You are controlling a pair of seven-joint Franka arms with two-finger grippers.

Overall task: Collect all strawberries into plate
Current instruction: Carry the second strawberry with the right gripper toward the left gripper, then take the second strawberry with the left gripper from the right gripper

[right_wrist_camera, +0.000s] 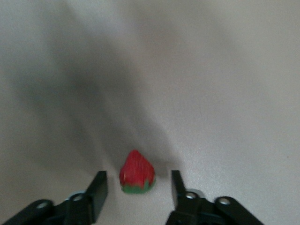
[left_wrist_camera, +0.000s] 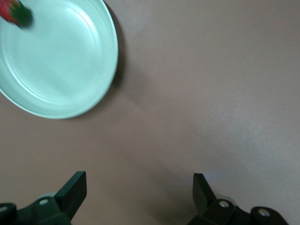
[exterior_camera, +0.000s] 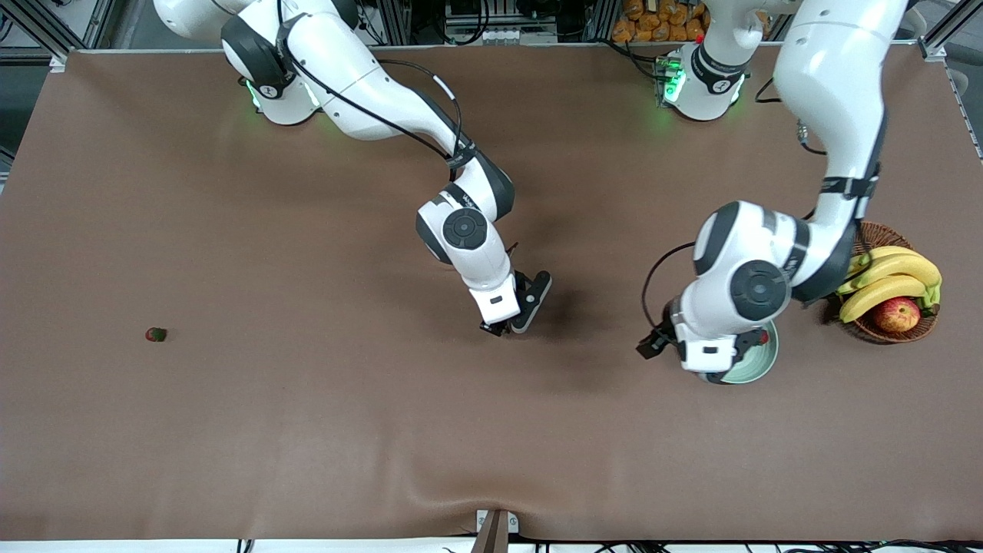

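Right gripper [exterior_camera: 501, 329] is sitting low over mid-table, toward the right arm's end from the plate [exterior_camera: 760, 367]. In the right wrist view its fingers [right_wrist_camera: 96, 194] are standing apart with a strawberry [right_wrist_camera: 137, 173] lying on the brown tablecloth [exterior_camera: 307, 430] between them, tip pointing away from the camera, green cap toward it. Neither finger appears to be touching the berry; nothing is gripped. Judgement: the fingers are bracketing the berry's narrow width so a straight close would pinch its flanks.

Left gripper [left_wrist_camera: 139, 192] is hanging beside the mint-green plate, just toward the right arm's end from it. Its fingers are spread wide and carrying nothing, with only bare cloth between them. One strawberry [left_wrist_camera: 13, 12] is resting in the plate, close to the rim. Judgement: this arm is on the move.

A third strawberry [exterior_camera: 156, 334] is lying alone on the cloth, well apart from the plate, toward the right arm's end of the table.

A wicker basket [exterior_camera: 895, 332] with bananas [exterior_camera: 891, 280] and an apple [exterior_camera: 896, 314] is sitting beside the plate, toward the left arm's end.

Tally, judged: one berry plated, two outstanding.
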